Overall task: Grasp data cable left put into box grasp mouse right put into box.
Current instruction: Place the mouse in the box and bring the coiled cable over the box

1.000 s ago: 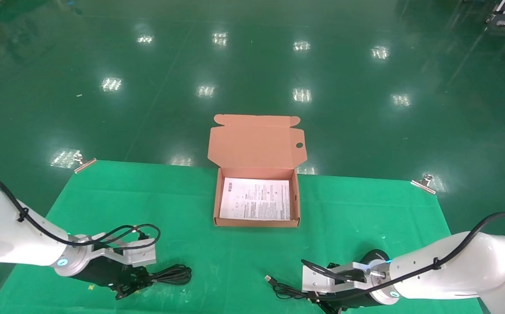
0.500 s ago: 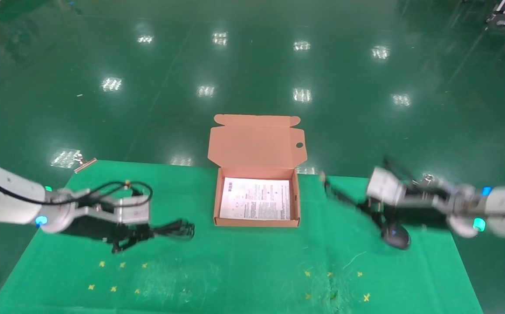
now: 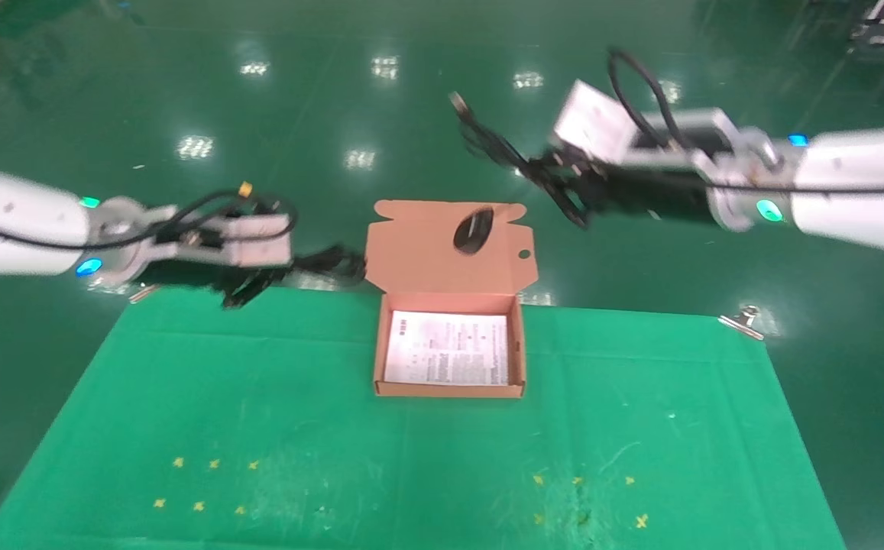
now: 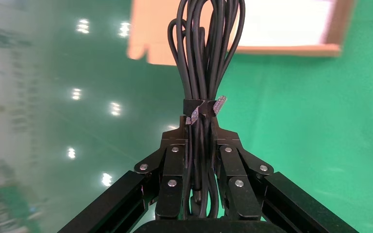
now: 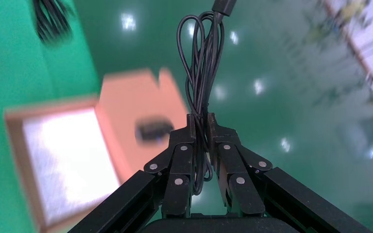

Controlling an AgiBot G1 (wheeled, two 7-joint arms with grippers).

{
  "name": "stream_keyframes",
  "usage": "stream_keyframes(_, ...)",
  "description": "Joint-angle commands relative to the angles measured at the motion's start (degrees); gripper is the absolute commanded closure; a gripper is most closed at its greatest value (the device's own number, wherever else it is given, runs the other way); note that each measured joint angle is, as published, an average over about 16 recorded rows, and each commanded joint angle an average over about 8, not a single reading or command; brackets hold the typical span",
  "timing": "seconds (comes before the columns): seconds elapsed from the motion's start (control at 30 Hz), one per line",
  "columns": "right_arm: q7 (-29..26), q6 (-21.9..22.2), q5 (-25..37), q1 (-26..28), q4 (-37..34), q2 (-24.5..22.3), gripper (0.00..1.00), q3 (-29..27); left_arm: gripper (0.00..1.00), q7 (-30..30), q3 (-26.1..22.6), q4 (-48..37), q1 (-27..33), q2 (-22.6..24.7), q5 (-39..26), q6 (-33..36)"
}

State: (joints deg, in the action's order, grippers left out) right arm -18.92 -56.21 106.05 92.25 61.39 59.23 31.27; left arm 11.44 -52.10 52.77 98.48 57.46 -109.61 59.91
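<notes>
Green cloth (image 3: 411, 458) under box (image 3: 448, 391); left gripper (image 4: 200, 160) clamps data cable (image 4: 205, 58), right gripper (image 5: 202, 145) mouse cord (image 5: 201, 63).

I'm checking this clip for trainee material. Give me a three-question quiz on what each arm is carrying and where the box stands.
1. True or false: the left gripper has its jaws shut on the data cable.
2. What does the right gripper actually pinch?
A. the mouse body
B. the mouse's cord
C. the box flap
3. Fill in: the mouse hangs in the air in front of the open lid of the ____.

Key
1. True; the tied bundle runs between the shut jaws.
2. B; the looped cord sits between the jaws and the mouse dangles below.
3. box, which stands on the green cloth with a white printed sheet inside.
</notes>
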Motion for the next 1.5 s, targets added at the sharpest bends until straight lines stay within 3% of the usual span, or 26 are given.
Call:
stream_keyframes(0.03, 1.1, 0.8, -0.8, 1.6, -0.9, 2.2, 1.0, -0.2, 1.0, 1.2, 0.0, 0.9, 0.9, 0.5, -1.3, -1.0)
stream_keyframes(0.23, 6.6, 3.4, -3.8, 3.8, -5.8, 6.7, 1.0, -1.0, 1.0, 2.9, 0.5, 0.7, 2.6, 1.6, -2.7, -2.8)
stream_keyframes(0.5, 11.1, 3.5, -6.2, 5.1, -10.1, 9.4, 1.0, -1.3, 1.0, 4.7, 0.8, 1.0, 3.6, 1.8, -3.8, -3.5)
stream_keyframes(1.5, 15.3, 4.0, -4.5, 0.3, -19.2, 16.3, 1.0, 2.5, 1.0, 15.7, -1.1, 9.1, 0.5, -4.7, -9.5, 2.5)
